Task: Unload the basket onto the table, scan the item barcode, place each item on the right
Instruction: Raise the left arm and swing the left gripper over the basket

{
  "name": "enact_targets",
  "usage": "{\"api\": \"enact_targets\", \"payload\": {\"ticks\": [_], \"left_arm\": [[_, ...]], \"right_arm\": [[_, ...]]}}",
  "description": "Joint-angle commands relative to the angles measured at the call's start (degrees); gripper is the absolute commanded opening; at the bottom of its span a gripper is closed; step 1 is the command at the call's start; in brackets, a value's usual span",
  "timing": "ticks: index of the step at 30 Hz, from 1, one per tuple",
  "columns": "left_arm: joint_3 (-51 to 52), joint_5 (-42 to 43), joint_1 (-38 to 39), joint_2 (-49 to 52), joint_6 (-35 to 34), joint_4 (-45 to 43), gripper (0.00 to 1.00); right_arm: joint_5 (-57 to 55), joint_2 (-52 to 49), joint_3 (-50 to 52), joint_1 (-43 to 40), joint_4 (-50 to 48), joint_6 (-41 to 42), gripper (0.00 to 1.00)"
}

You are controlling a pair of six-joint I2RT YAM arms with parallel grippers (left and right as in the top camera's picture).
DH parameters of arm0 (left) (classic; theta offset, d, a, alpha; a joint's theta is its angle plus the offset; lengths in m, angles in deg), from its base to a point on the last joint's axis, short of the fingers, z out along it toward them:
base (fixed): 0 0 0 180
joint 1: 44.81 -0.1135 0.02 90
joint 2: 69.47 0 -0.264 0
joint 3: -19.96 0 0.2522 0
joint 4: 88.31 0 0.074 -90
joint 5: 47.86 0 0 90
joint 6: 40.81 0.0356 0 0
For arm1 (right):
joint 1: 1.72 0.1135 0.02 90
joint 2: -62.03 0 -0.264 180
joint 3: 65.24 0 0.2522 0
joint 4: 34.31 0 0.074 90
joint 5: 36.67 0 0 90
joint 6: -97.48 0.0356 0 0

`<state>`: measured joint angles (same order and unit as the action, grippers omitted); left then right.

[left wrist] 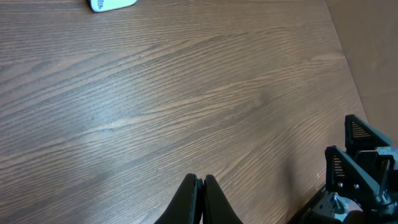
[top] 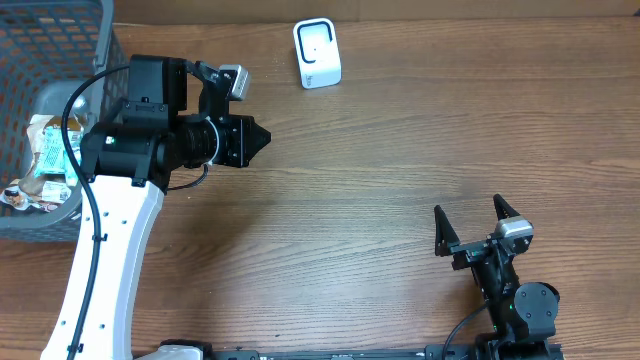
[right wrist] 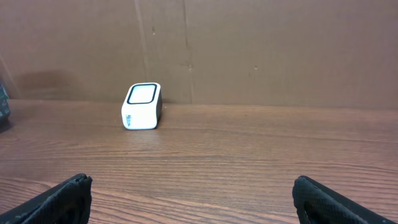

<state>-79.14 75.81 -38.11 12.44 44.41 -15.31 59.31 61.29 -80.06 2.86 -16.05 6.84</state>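
The jaws of the left gripper (left wrist: pixel 200 182) are clenched tight, the two black fingers pressed flat against each other with nothing between them. From above, that arm reaches in from the left and its closed tip points right over bare wood, just past the basket (top: pixel 95 40). The jaws of the right gripper (top: pixel 467 205) are spread wide and hold nothing; it sits low at the near right of the wooden table (top: pixel 400 140), well apart from everything else, its fingers pointing toward the far edge.

The white barcode scanner (top: pixel 317 53) stands upright on the table near the far edge, its dark-rimmed window facing up and forward. A brown cardboard wall (right wrist: pixel 261 50) rises close behind it. Neither gripper is near it.

The grey mesh basket is at the far left. Inside lie crumpled packets (top: pixel 42 165), heaped together in the near part of it; I cannot make out a barcode on them. A black cable (top: pixel 88 210) runs along the left arm's white link.
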Motion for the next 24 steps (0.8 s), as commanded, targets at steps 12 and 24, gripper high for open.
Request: {"api": "enact_targets", "payload": {"ticks": [12, 24], "left_arm": [[-22.23, -19.85, 0.04, 1.99, -7.67, 12.17, 0.05], [-31.89, -34.88, 0.0, 2.05, -2.56, 11.13, 0.66]], "right_arm": [[-0.07, 0.57, 0.61, -0.11, -0.22, -0.28, 1.0], [-0.07, 0.57, 0.61, -0.11, -0.22, -0.28, 1.0]]}}
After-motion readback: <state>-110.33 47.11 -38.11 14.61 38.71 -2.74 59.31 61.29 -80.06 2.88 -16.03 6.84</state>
